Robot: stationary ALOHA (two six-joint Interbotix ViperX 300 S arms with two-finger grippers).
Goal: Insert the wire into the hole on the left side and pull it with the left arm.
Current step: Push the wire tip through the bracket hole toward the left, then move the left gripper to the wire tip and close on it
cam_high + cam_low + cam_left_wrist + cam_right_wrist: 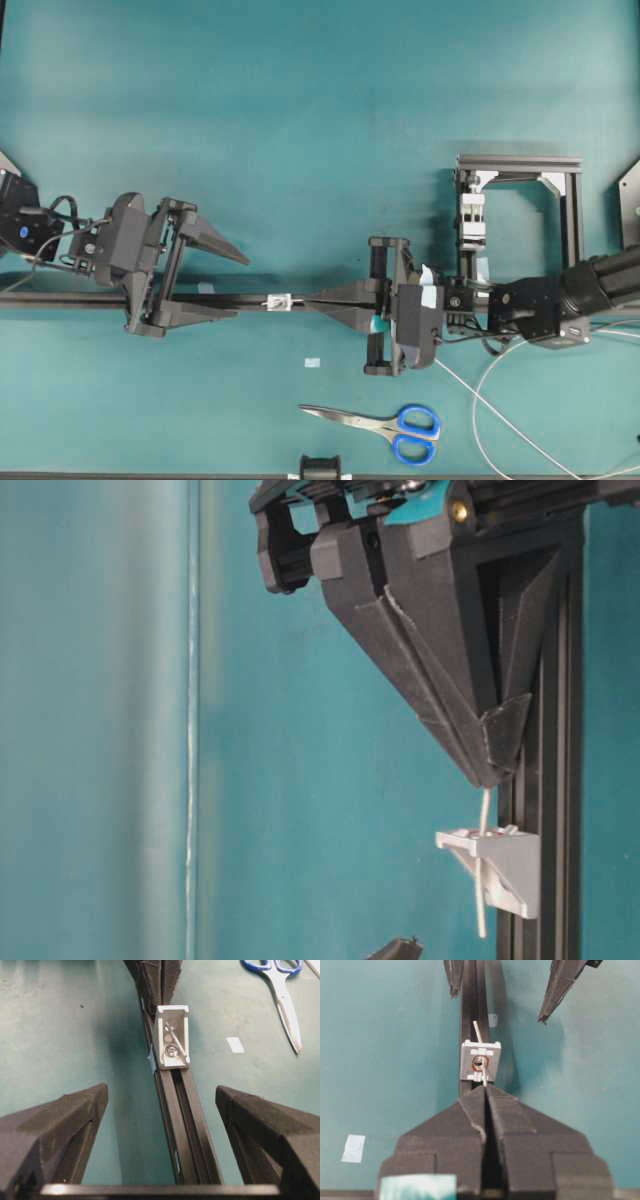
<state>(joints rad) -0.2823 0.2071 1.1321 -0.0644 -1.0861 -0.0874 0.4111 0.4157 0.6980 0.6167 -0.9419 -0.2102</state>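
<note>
The worktop (300, 120) is plain teal, with small pale tape squares on it. A black rail (185, 1120) runs across it. The block (480, 1061) on the rail is white-silver, and the hole (479, 1063) in it is ringed in red-brown. The wire (477, 1030) is pale grey-white. The left gripper (243, 287) is matt black all over, its fingers (65, 1125) finely textured. The right gripper (312, 300) is black too, with light-blue tape patches on its body. The scissors (375, 425) have silver blades and bright blue handles. A frame (540, 190) stands at the right, black and silver, with a white clip (471, 222) inside it.
</note>
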